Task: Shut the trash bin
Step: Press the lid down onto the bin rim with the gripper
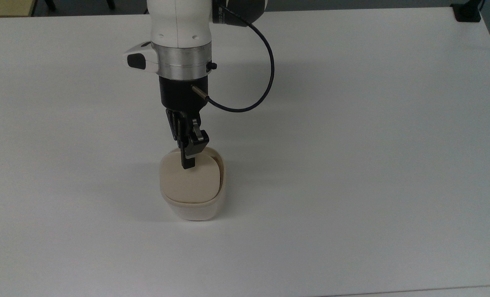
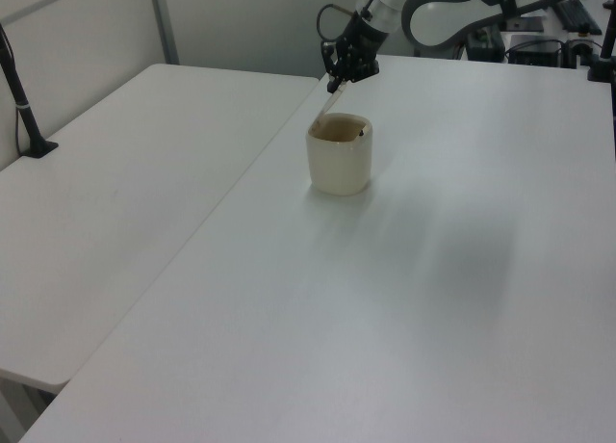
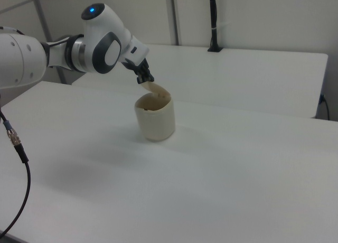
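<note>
One hand [image 1: 188,163] on bin [image 1: 193,206] lid [image 1: 190,181] (tilted, half-open).

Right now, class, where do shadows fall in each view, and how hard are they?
Top view: a faint, soft shadow surrounds the trash bin on the table. Left view: a diffuse grey patch lies toward the camera. Right view: a soft smudge lies at the right view's left.

A cream trash bin [image 2: 339,159] stands upright on a white table [image 2: 404,299]. Its flap lid [image 2: 327,107] is tilted up over the rim at the left view's left side, half raised. The black gripper [image 2: 339,80] sits at the lid's upper edge. A second white table [image 2: 115,202] adjoins at the left view's left
</note>
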Tool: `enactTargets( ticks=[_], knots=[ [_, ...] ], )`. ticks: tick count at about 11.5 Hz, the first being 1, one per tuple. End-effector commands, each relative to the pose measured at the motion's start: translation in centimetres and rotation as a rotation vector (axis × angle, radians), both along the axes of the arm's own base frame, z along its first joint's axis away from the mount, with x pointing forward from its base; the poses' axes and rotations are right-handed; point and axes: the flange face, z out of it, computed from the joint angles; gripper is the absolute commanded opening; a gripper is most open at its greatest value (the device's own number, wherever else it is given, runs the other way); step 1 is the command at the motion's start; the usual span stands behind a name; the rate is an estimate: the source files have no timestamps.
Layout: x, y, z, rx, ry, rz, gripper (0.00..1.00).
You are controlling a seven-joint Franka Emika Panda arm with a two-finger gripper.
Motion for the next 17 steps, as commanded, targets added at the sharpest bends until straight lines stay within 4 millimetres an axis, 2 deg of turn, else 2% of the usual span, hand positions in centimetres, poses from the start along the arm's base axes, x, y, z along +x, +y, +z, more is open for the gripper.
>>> enactTargets(
  ticks=[1,10,17],
  knots=[
    [-1.4,0.1,-1.0,-0.034,0.043,0.048,0.00],
    [-2.2,0.0,-3.7,-0.088,0.103,0.110,0.00],
    [-2.6,0.8,-4.7,-0.113,0.136,0.149,0.00]
  ],
)
